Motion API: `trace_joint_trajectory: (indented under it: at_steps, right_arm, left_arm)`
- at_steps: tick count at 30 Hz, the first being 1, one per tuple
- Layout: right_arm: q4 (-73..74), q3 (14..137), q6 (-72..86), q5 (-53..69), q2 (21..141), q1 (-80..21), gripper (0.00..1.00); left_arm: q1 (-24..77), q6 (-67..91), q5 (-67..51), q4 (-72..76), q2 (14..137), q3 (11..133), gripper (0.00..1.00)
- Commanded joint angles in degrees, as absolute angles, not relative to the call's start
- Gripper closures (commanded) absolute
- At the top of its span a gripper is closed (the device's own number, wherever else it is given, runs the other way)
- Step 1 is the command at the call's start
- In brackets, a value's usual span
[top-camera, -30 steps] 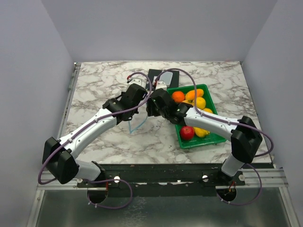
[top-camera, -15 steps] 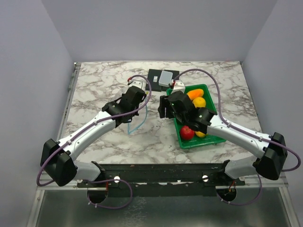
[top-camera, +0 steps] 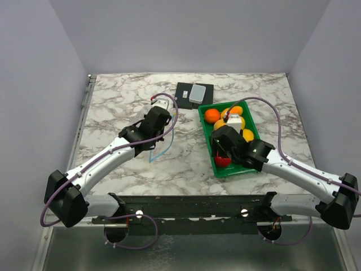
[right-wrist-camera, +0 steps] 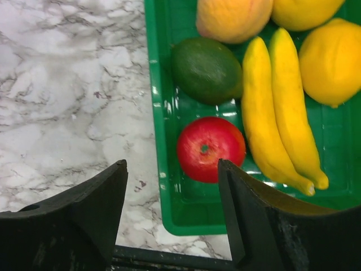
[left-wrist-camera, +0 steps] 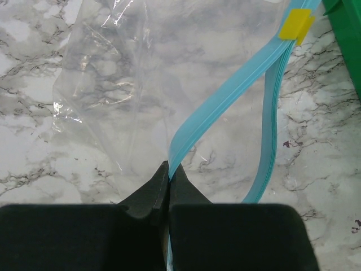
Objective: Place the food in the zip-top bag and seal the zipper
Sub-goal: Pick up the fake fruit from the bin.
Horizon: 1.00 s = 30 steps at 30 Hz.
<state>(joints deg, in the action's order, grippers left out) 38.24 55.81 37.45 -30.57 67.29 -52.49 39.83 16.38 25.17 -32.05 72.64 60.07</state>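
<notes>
— Bag first. Where is the bag [left-wrist-camera: 107,84]?
— Near the middle of the table [left-wrist-camera: 34,147], a bit to the left side. It is clear, so the marble shows right through it.
— And the blue zipper [left-wrist-camera: 225,96]?
— Not shut. The two blue strips go apart, so the mouth is open. A little yellow tab [left-wrist-camera: 296,25] sits on the zipper at its far end.
— Who holds it?
— The left gripper [left-wrist-camera: 169,171]. Its two black fingers are pressed tight on one blue strip.
— Where is the food?
— In the green tray [right-wrist-camera: 163,209], on the right half of the table, close to the near edge. The red fruit [right-wrist-camera: 210,148] is by the tray's near left corner. The green fruit [right-wrist-camera: 206,69] is just behind it. The bananas [right-wrist-camera: 276,113] lie just beside those two. The yellow fruit [right-wrist-camera: 331,62] and the orange fruit [right-wrist-camera: 234,17] are farther back.
— And the other gripper?
— The right gripper [right-wrist-camera: 172,167] hangs over the tray's left rim, above the red fruit. Its fingers are wide apart and hold nothing.
— Anything else?
— A small grey box [top-camera: 197,93] on a black pad [top-camera: 183,90], by the middle of the far edge.
</notes>
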Motion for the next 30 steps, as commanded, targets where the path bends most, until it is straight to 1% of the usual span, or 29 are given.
trace_joint_trajectory:
  at_steps: [1, 6, 9, 14, 21, 30]
  right_arm:
    - [46.6, 53.1, 44.3, -33.3, 63.0, -52.5, 0.27]
    - [46.6, 49.3, 46.6, -32.2, 59.7, -52.5, 0.16]
    - [46.5, 48.5, 47.5, -31.4, 60.1, -52.5, 0.14]
    - [44.8, 47.7, 47.9, -32.0, 62.2, -52.5, 0.08]
    - [41.8, 48.1, 46.2, -32.0, 66.9, -51.1, 0.05]
    - [36.9, 47.0, 44.4, -31.3, 70.3, -47.0, 0.05]
  left_arm:
    - [40.0, 15.5, 24.2, -30.7, 70.6, 59.2, 1.00]
    - [40.1, 15.5, 23.8, -30.7, 70.6, 59.0, 1.00]
    - [40.0, 15.5, 23.7, -30.7, 70.7, 59.0, 1.00]
    - [40.0, 15.5, 23.6, -30.7, 70.4, 58.9, 1.00]
    - [40.1, 15.5, 22.9, -30.6, 70.2, 58.8, 1.00]
    - [40.0, 15.5, 22.9, -30.6, 70.0, 58.7, 1.00]
